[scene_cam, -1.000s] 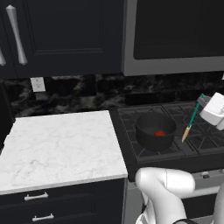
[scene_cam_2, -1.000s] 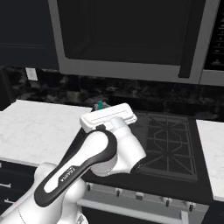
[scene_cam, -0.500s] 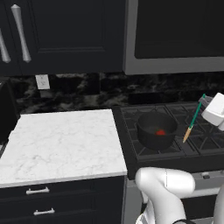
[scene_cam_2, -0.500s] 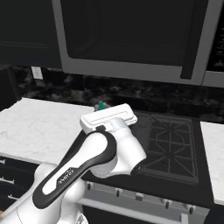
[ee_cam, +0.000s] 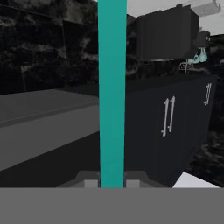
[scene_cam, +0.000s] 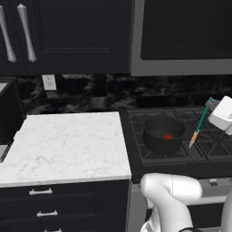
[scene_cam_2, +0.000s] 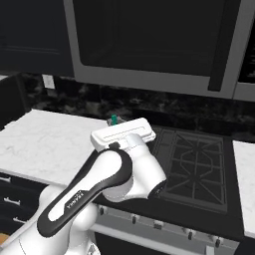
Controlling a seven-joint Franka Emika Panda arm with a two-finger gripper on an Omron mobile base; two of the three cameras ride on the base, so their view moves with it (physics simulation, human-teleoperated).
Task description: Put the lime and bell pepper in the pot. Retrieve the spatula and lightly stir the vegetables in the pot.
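Observation:
The matt black pot (scene_cam: 162, 134) stands on the front left burner of the stove. Inside it lies the red bell pepper (scene_cam: 167, 136); the lime is hidden. My gripper (scene_cam: 210, 105) is shut on the top of the spatula (scene_cam: 200, 123), to the right of the pot. The teal handle slants down and left, and the orange-tan blade hangs just beside the pot's right rim. In the hand view the teal handle (ee_cam: 112, 87) runs straight up from between the fingertips of the gripper (ee_cam: 112, 182). In the right base view the spatula's handle end (scene_cam_2: 114, 119) sticks up behind my hand.
A white marble counter (scene_cam: 68, 145) lies left of the black stove (scene_cam: 208, 145), with drawers under it. A microwave (scene_cam: 181, 31) and dark cabinets (scene_cam: 68, 31) hang above. A second marble counter (scene_cam_2: 245, 169) borders the stove's right side.
Both base views have drifted slightly, so the camera has moved a little. The gripper holds the spatula beside the pot much as before.

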